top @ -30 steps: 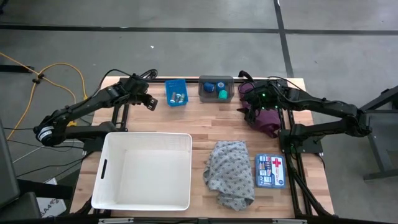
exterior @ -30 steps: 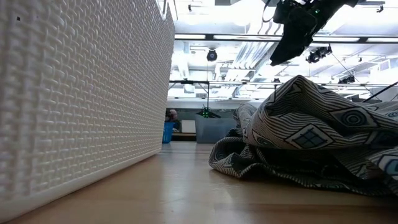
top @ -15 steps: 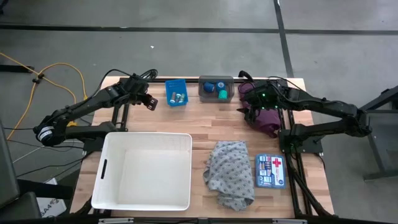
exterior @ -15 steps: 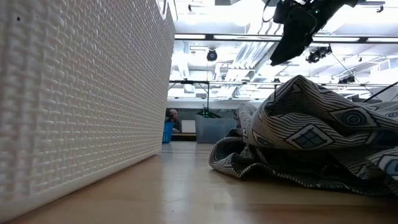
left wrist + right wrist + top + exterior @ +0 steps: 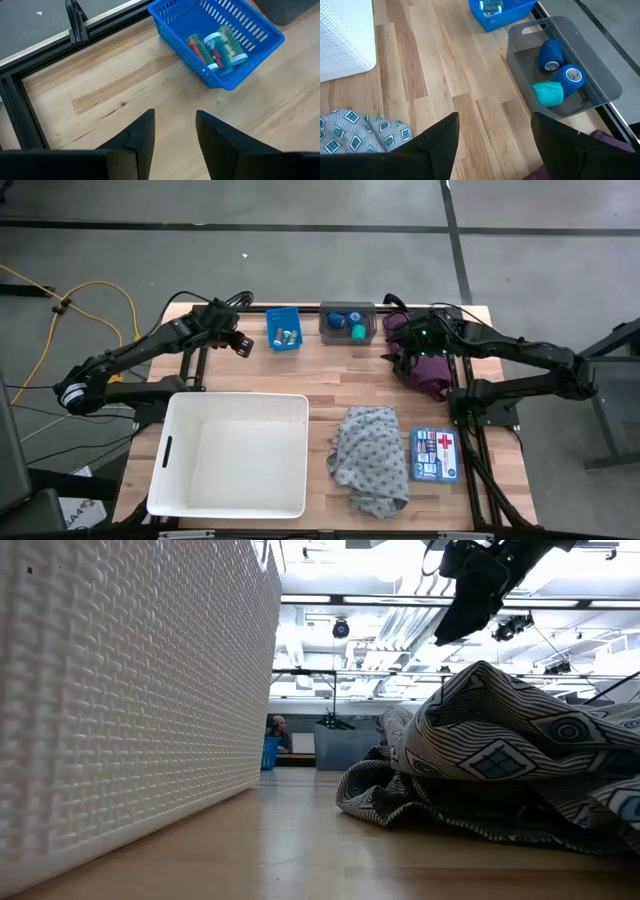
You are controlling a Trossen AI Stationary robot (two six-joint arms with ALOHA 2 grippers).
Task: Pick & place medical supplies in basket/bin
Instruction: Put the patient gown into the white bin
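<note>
My left gripper [image 5: 241, 346] [image 5: 175, 122] hangs open above bare wood at the far left, just short of the small blue bin [image 5: 220, 40] holding the vials [image 5: 215, 47]. My right gripper [image 5: 397, 353] [image 5: 495, 125] [image 5: 452, 632] hangs open in the air near the small grey bin [image 5: 565, 70], where blue rolls [image 5: 560, 65] and a green roll [image 5: 547, 94] lie. The maroon cloth [image 5: 432, 372] lies on the table under the right arm. The grey patterned cloth [image 5: 370, 457] lies crumpled beside the white basket [image 5: 230, 412], which stands at the near left.
A blue first-aid box [image 5: 435, 455] lies at the near right, beside the grey cloth. Black frame rails [image 5: 75, 35] run along the table's far edge. Bare wood [image 5: 330, 380] stretches between the two small bins and the basket.
</note>
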